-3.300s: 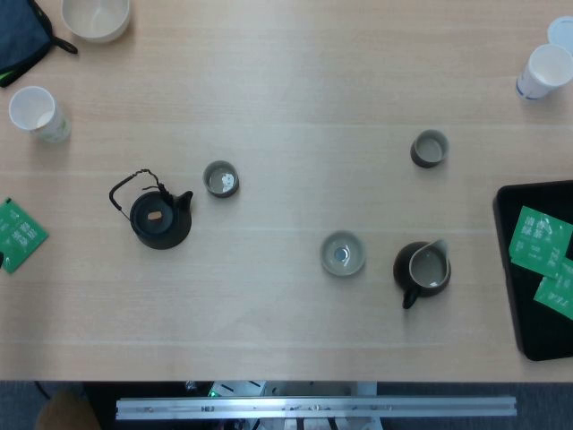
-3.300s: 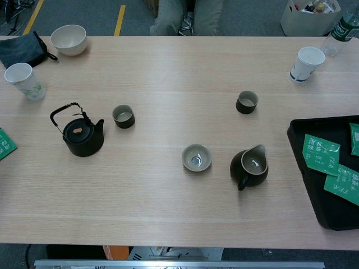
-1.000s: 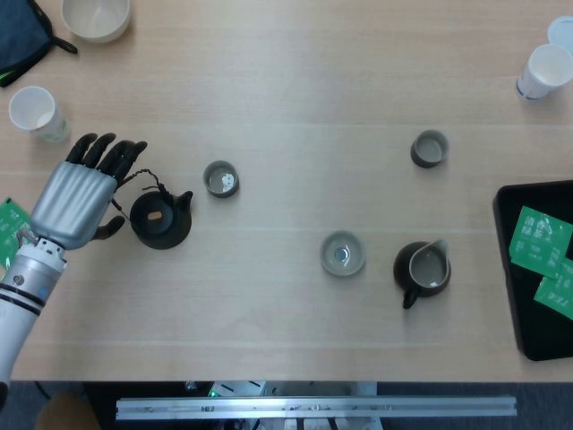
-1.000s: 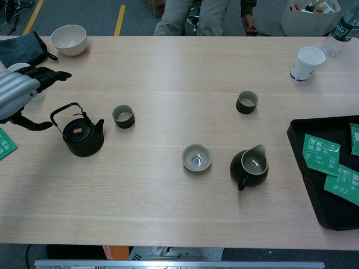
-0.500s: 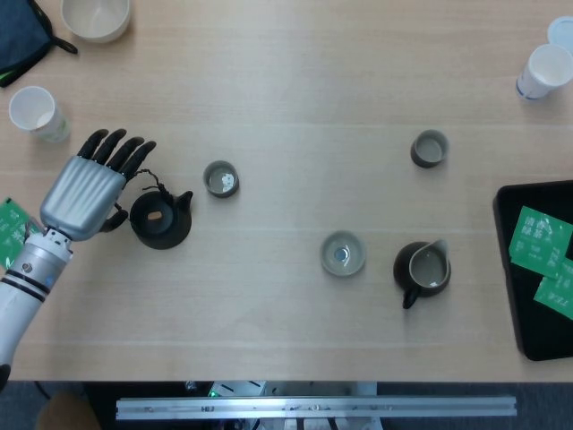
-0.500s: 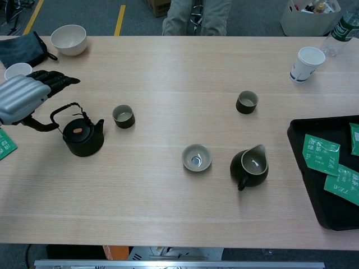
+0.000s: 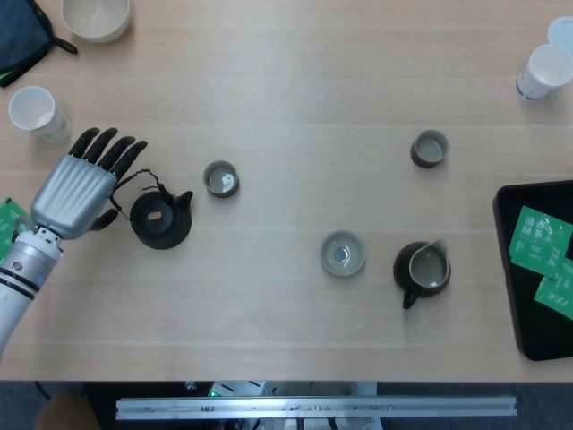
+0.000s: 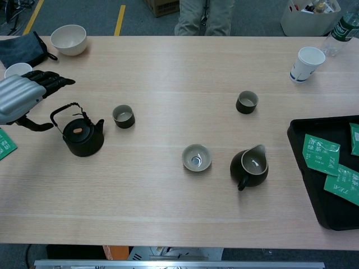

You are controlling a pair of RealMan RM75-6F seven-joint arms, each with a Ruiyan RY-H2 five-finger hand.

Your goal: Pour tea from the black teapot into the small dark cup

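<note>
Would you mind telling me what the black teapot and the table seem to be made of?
The black teapot looks like matte cast iron or dark ceramic: dull, with no glare and a thin wire-like handle. The table looks like light wood or wood-grain laminate: pale lengthwise grain with a smooth, low sheen.

Only legible print I can see is on the green tea packets (image 8: 321, 154) in the black tray (image 8: 303, 162) at the right edge. Chest view: white Chinese characters on them, look like 清茶 / 绿茶, plus "TEA" in Latin letters on the nearer packet (image 8: 343, 184). Smaller lines under that are too fine to read. The green packet (image 7: 9, 235) at the left edge has white print, unreadable.
</note>
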